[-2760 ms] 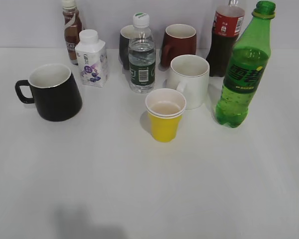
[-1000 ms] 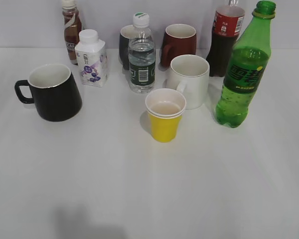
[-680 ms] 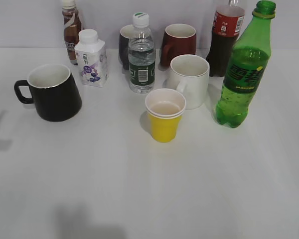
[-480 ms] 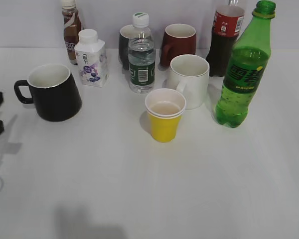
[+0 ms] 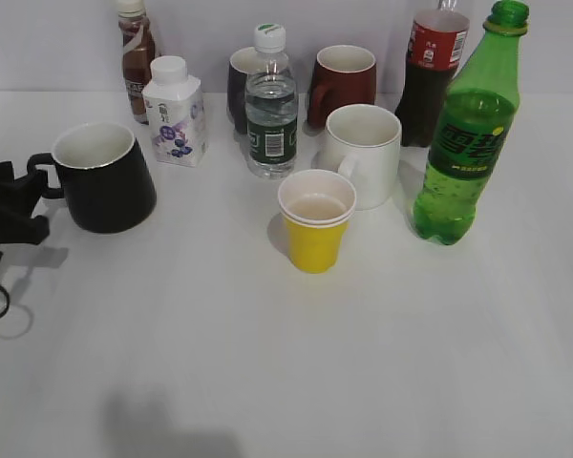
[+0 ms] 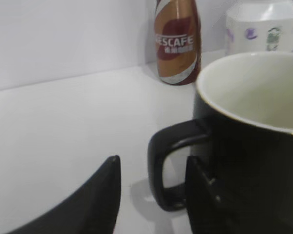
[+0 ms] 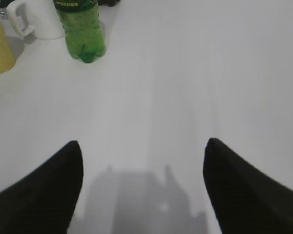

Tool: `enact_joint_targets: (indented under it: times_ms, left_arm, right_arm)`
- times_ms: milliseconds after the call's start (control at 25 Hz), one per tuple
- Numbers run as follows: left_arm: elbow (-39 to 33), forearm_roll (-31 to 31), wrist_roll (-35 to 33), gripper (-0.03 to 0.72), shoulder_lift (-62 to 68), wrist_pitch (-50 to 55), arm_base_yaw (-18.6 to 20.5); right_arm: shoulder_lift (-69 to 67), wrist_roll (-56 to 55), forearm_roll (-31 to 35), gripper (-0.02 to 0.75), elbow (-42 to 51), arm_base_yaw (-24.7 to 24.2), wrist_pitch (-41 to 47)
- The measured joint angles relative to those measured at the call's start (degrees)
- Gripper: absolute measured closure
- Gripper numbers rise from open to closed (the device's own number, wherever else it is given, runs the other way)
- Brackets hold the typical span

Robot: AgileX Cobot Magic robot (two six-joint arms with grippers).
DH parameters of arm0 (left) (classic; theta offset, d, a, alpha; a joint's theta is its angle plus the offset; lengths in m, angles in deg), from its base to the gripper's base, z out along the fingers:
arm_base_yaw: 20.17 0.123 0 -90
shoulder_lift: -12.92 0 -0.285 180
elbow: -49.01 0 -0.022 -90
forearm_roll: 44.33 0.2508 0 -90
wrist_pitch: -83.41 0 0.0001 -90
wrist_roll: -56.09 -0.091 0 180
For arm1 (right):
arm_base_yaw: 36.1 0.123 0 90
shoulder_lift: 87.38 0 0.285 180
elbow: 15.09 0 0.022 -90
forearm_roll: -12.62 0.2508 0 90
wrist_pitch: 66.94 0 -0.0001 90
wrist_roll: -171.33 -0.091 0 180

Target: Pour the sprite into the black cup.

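Left tool (image 6: 151, 195), spread, straddles the black cup's (image 5: 105, 176) handle at frame left; right tool (image 7: 141, 190), spread, sits well short of the sprite (image 5: 463, 134) upper right — close off-centre and you'll shove the cup.

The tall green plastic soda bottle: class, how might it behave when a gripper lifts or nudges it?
The tall green plastic soda bottle looks mostly full, so it is probably heavy for its size. Tall on a narrow base, it may tip if pushed near the neck. It shows a cap, so tilting would likely not spill; its thin plastic wall may flex under a squeeze.
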State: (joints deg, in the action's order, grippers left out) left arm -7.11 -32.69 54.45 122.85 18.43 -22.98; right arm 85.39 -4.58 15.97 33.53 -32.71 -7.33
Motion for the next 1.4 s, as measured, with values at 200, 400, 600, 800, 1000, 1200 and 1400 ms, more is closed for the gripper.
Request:
enact_joint_targets:
  times_ms: [200,400,600,800,1000,1200,1400]
  left_arm:
    - [4.61,-0.58,0.00,0.349,2.59,3.02,-0.05]
    - [9.66,-0.65,0.00,0.414,5.64,6.94,-0.05]
    - [12.23,1.35,0.00,0.627,6.04,8.46,-0.05]
    - [12.61,3.81,0.54,0.634,5.31,8.60,-0.43]
    - [11.31,4.52,0.36,0.643,-3.39,13.46,-1.65]
    - [10.81,0.35,0.36,0.643,-15.07,24.73,-3.81]
    - [10.81,-0.49,0.36,0.643,-23.59,30.73,-6.29]
  right_arm:
    - [0.00,0.00,0.00,0.164,0.00,0.00,0.00]
    - [0.00,0.00,0.00,0.164,0.00,0.00,0.00]
    - [0.00,0.00,0.00,0.164,0.00,0.00,0.00]
    - [0.00,0.00,0.00,0.164,0.00,0.00,0.00]
    - [0.00,0.00,0.00,0.164,0.00,0.00,0.00]
    - [0.00,-0.06,0.07,0.164,0.00,0.00,0.00]
    - [0.00,0.00,2.17,0.164,-0.25,0.00,-0.53]
